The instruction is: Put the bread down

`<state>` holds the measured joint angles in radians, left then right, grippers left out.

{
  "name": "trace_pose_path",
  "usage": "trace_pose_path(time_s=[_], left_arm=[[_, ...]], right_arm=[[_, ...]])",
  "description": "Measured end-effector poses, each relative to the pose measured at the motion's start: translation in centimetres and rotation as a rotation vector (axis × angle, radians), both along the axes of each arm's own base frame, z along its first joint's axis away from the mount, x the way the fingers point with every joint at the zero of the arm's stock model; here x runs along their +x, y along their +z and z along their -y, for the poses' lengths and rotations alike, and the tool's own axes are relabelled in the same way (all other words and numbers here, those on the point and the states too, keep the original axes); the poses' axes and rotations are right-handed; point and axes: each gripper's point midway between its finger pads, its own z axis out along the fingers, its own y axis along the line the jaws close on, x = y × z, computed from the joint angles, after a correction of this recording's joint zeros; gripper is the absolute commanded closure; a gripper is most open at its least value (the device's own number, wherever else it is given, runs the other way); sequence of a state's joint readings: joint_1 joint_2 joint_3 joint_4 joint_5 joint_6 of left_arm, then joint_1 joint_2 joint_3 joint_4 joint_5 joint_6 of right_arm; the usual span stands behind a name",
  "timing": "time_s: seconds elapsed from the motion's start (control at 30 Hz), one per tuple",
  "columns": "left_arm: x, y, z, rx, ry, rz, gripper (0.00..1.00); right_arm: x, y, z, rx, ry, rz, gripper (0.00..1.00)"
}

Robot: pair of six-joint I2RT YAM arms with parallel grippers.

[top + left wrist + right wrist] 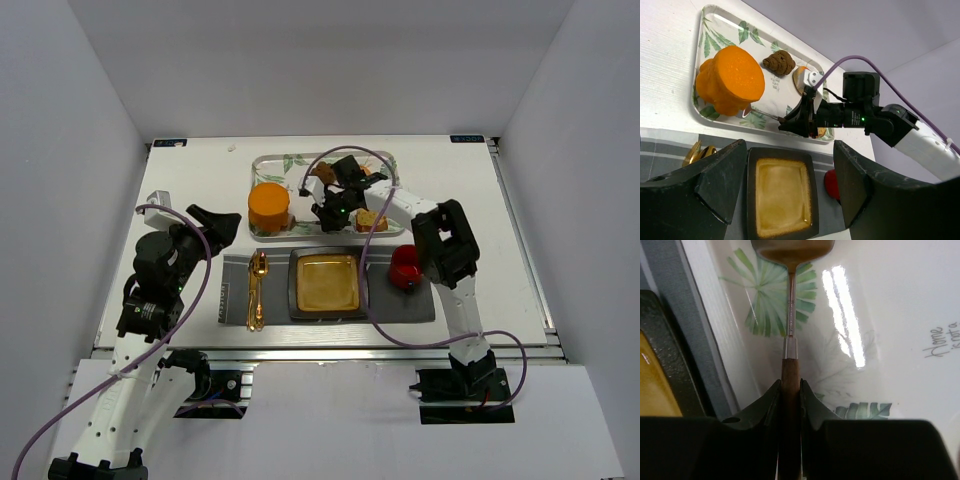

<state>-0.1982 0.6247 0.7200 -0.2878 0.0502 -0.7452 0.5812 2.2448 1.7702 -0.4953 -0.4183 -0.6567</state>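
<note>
Sitting on the left end of the leaf-printed tray [285,165], the bread [268,205] is upright, a thick orange round with a smooth flat top. The right gripper [790,390] reaches over the tray from the right, its fingers pressed together on the wooden handle of a spoon [791,320]. The spoon's thin metal shaft runs forward to a golden bowl. In the left wrist view the bowl lies low on the tray at the foot of the bread; whether it touches the bread cannot be told. The left gripper [789,160] hangs above the worktop near the tray's front left corner, its fingers spread wide with nothing between them.

A brown swirled piece [779,62] and a tan slice [370,218] lie further right on the tray. In front of the tray a grey mat [400,305] carries a dark square plate [325,284], gold cutlery [257,290] to its left and a red cup [405,267] to its right.
</note>
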Motion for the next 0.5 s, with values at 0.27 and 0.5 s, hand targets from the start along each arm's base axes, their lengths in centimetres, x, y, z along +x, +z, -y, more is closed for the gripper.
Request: trace_pose_path(time_s=[0.27,0.5], left_arm=[[0.0,0.1,0.2,-0.006,-0.008,0.002,0.21],[-0.1,0.1,0.2,-0.009,-0.011,0.001,0.21]], right_arm=[[-1.1,0.9,1.6,0.038,-0.032,0.024,1.0],[-0.9,1.5,2.2,0.062,-0.059,0.04,1.0]])
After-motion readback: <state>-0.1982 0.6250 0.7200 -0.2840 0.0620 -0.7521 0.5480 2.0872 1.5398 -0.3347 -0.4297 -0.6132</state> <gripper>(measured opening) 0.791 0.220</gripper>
